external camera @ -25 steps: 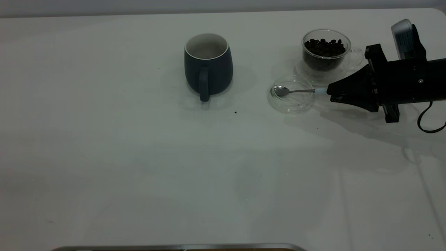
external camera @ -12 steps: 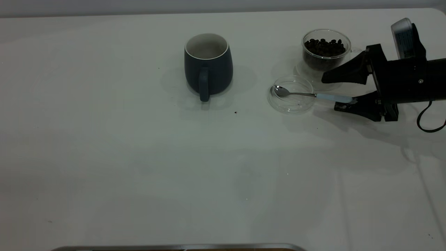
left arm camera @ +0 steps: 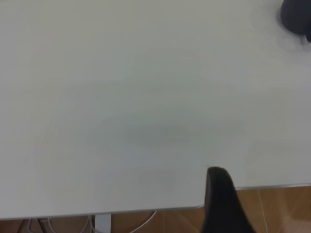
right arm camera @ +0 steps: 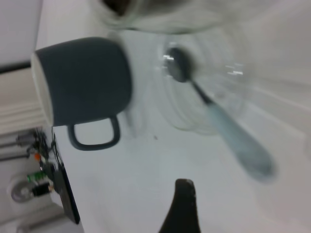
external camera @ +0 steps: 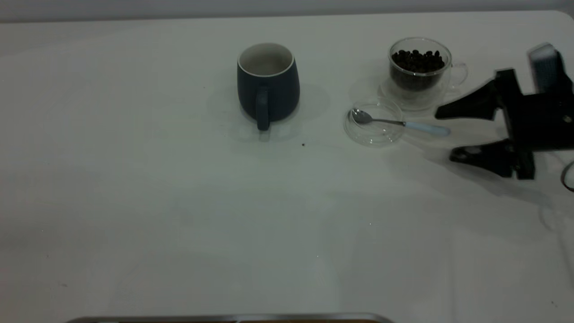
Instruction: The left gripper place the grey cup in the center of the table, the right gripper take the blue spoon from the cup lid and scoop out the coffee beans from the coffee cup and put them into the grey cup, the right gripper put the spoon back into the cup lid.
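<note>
The grey cup [external camera: 268, 85] stands upright at the middle back of the table [external camera: 179, 215], handle toward the front; it also shows in the right wrist view [right arm camera: 82, 80]. The coffee cup [external camera: 419, 67] holds coffee beans [external camera: 418, 60]. In front of it lies the cup lid [external camera: 374, 123]. The blue spoon [external camera: 399, 122] rests with its bowl in the lid and its handle over the rim toward the right. My right gripper [external camera: 445, 135] hovers open just right of the handle's end, holding nothing. Only one black finger [left arm camera: 219, 199] of the left gripper shows, over the table's edge.
A dark speck [external camera: 303, 144] lies on the table in front of the grey cup. A metal strip [external camera: 224, 318] runs along the near edge. A wooden floor [left arm camera: 272, 208] shows beyond the table edge in the left wrist view.
The right gripper, shut on the spoon's handle a second ago, opened and let go. It then drew back to the right and forward. The spoon stayed with its bowl in the lid.
</note>
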